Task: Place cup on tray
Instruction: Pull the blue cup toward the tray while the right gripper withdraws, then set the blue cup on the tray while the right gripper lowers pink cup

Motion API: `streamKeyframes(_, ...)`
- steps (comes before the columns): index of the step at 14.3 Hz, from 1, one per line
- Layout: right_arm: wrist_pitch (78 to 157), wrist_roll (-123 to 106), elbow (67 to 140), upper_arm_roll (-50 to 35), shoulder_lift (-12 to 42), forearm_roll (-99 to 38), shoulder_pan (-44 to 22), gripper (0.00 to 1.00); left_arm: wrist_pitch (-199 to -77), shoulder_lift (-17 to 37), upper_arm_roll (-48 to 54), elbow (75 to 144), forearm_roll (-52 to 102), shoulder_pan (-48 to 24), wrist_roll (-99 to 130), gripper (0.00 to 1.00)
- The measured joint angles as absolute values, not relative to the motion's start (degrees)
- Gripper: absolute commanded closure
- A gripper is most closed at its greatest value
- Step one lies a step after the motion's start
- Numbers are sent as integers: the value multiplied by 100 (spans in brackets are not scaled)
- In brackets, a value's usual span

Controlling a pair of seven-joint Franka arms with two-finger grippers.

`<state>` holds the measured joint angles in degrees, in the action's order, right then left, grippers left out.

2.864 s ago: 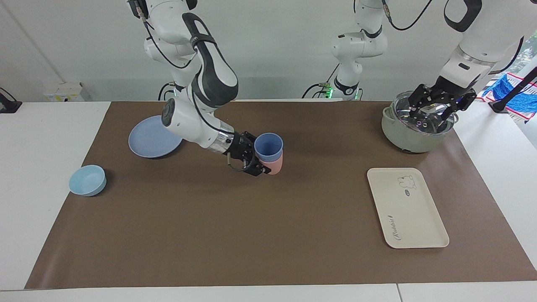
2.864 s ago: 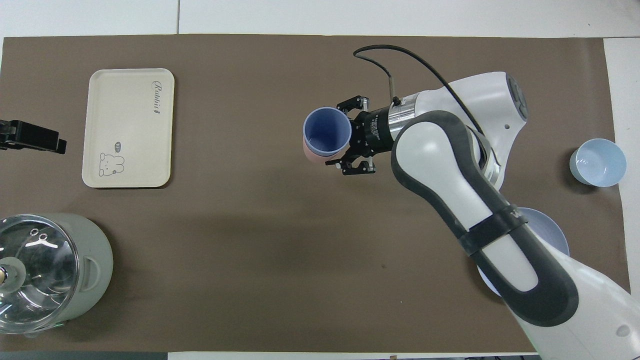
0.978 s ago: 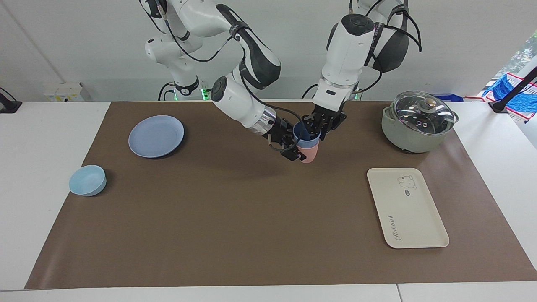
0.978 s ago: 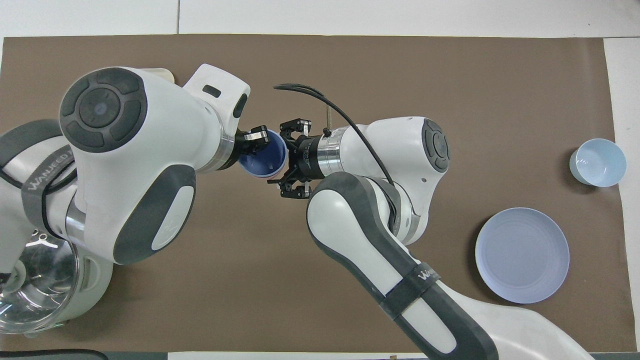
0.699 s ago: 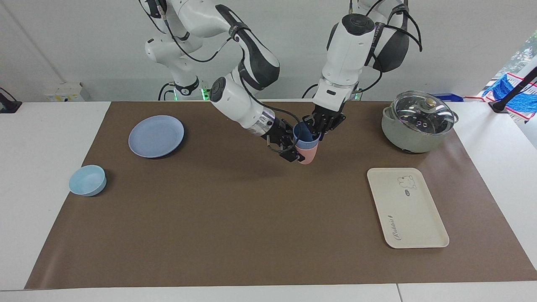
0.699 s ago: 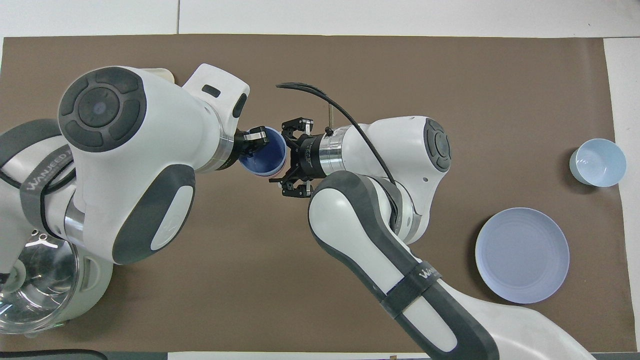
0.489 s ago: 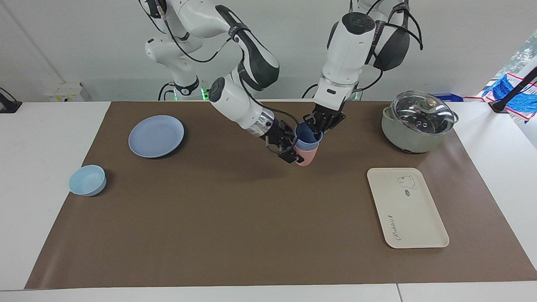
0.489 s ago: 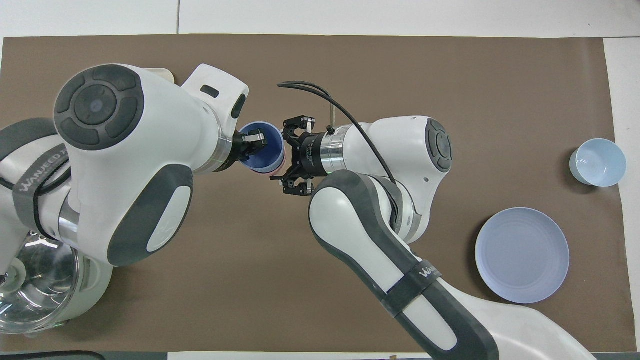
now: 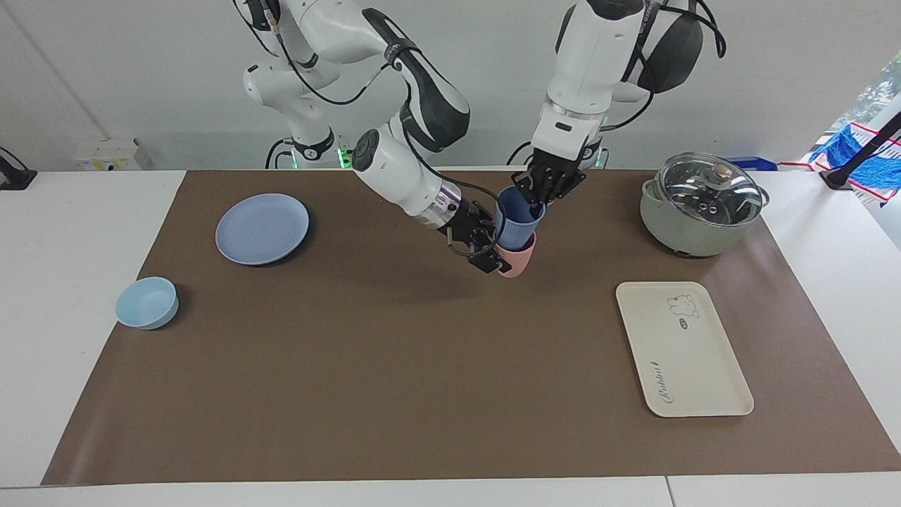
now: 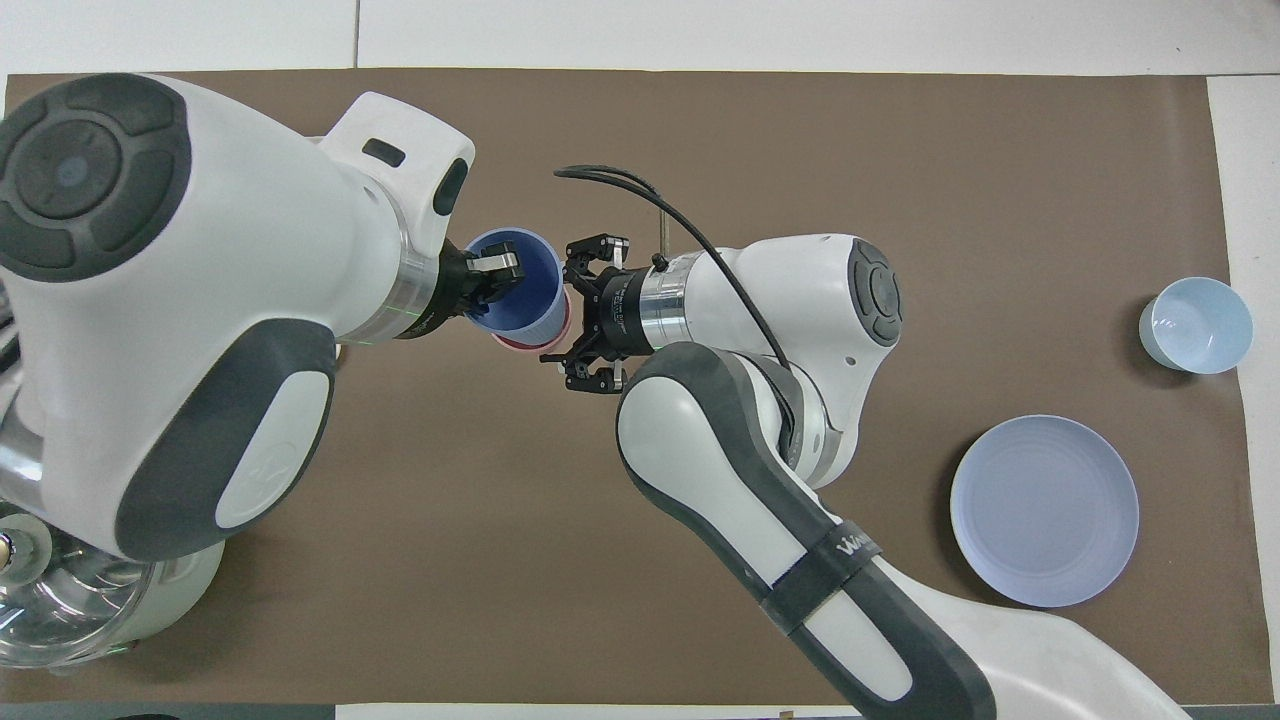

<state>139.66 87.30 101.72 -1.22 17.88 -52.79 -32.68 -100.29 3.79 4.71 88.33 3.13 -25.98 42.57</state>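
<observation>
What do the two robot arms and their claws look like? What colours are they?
Both arms are glossy white with rounded joints and dark grey panels. The right arm has a silver metal ring at its wrist, a thin black cable looping over it and a grey band with white lettering. The left arm has a round dark grey cap. The right gripper and left gripper are small black linkage claws.

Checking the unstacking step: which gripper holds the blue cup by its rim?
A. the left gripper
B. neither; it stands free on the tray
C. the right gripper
A: the left gripper pinches the blue cup's rim from above, lifting it partly out of the pink cup, which the right gripper holds.
</observation>
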Motion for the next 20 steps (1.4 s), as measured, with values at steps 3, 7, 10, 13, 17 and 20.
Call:
streamKeyframes(3,13961,8719,10217,-96,1788,-5279,-3183,100,-9529,315,414,8422,333,-2589,4277,100)
streamKeyframes(7,13451,8112,10280,-77,1784,-5277,-2466,100,-9238,253,320,8061,451,-2253,4290,100)
streamKeyframes(10,12430,7133,10280,-46,1746,-5271,-1389,100,-9376,170,284,8244,479,-1501,3701,100)
streamKeyframes(13,11474,6151,10277,-21,1681,-5117,-301,100,-9923,191,256,8820,524,-694,2754,100)
streamKeyframes(17,10833,5591,10271,-10,1677,-4727,533,100,-10765,527,237,9471,555,65,1525,100)
streamKeyframes(20,10282,5349,10022,-4,1869,-4255,1041,100,-12061,784,232,10411,563,467,669,100)
